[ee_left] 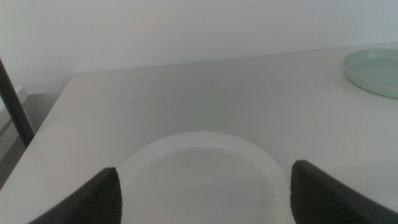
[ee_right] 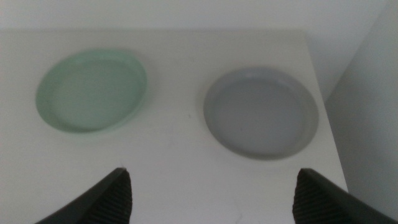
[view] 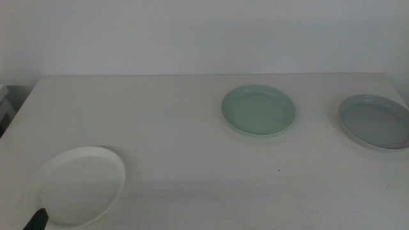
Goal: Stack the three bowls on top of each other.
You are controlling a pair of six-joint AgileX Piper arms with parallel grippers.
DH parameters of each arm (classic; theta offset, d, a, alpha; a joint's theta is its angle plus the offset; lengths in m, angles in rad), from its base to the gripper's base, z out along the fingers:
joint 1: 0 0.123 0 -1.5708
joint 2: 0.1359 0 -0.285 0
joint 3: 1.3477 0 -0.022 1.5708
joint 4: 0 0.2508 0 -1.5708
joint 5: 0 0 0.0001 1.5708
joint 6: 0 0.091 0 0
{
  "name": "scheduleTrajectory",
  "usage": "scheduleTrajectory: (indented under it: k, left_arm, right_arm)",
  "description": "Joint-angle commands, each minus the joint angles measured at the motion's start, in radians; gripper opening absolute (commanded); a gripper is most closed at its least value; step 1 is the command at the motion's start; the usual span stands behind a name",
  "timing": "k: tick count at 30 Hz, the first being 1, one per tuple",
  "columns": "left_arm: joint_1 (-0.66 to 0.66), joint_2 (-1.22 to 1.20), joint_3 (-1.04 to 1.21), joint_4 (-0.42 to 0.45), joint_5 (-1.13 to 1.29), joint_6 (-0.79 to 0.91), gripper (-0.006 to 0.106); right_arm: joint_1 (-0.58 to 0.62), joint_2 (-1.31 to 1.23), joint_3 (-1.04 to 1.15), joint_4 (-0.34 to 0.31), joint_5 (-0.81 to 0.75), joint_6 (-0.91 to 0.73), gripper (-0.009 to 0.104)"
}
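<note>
Three bowls lie apart on the white table (view: pixel 179 128). The white bowl (view: pixel 77 185) is at the front left, the mint green bowl (view: pixel 259 110) is right of the middle, and the grey-blue bowl (view: pixel 376 121) is at the far right edge. My left gripper (ee_left: pixel 205 168) is open and hovers over the near side of the white bowl (ee_left: pixel 199 177); only a dark tip (view: pixel 35 220) of it shows in the middle view. My right gripper (ee_right: pixel 212 171) is open above the table, short of the grey-blue bowl (ee_right: pixel 261 112) and the mint green bowl (ee_right: pixel 92 90), holding nothing.
A white wall runs behind the table. The table's left edge drops off beside a dark post (ee_left: pixel 15 106) and a pale object (view: pixel 5 105). The grey-blue bowl sits close to the table's right edge (ee_right: pixel 320 93).
</note>
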Motion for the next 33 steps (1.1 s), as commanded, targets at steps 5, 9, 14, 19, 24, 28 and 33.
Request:
scheduleTrajectory:
  k: [5,9,14,19,24,28,33]
  left_arm:
    - [-0.001,-0.013,-0.003,-0.018,-0.076,-0.007,0.094]
    - [-0.001,-0.013,-0.003,-0.018,-0.076,-0.007,0.094]
    - [-0.001,-0.013,-0.003,-0.018,-0.076,-0.007,0.094]
    - [-0.001,-0.013,-0.003,-0.018,-0.076,-0.007,0.094]
    - [-0.001,-0.013,-0.003,-0.018,-0.076,-0.007,0.094]
    - [-0.001,-0.013,-0.003,-0.018,-0.076,-0.007,0.094]
    - [-0.001,-0.013,-0.003,-0.018,-0.076,-0.007,0.094]
  right_arm:
    - [0.001,0.204,-0.203,-0.088,0.056,-0.024,0.066]
    - [-0.022,0.302,-0.285,-0.112,0.045,-0.041,0.066]
    - [-0.118,0.413,-0.358,-0.038,0.047,-0.054,0.066]
    - [-0.205,0.511,-0.396,-0.002,0.05,-0.054,0.066]
    - [-0.283,0.602,-0.419,0.029,0.047,-0.054,0.066]
    - [-0.333,0.705,-0.495,0.038,0.05,-0.054,0.066]
    - [-0.359,0.843,-0.611,0.032,0.065,-0.054,0.066]
